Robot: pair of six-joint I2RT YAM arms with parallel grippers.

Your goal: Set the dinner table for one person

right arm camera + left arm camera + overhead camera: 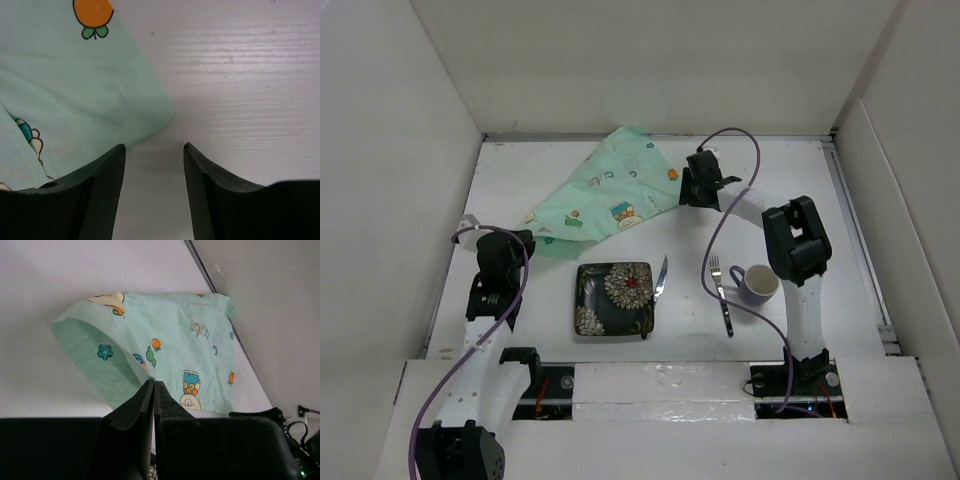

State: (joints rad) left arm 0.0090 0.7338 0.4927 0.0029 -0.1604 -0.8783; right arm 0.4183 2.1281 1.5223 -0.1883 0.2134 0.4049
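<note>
The table [820, 210] spreads white under both arms. Near its front edge sits the plate [614, 298], with the knife [661, 277] just to its right and the fork [720, 292] and mug [756, 284] farther right. The mat [610, 195] lies behind the plate. Left of the plate, the left gripper [154, 385] is clenched on the mat's corner. Behind and right of the plate, the right gripper [154, 150] is released beside the mat's edge.

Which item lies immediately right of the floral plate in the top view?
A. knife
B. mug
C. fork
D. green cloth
A. The knife lies along the right edge of the plate. The fork and the mug sit farther right.
</note>
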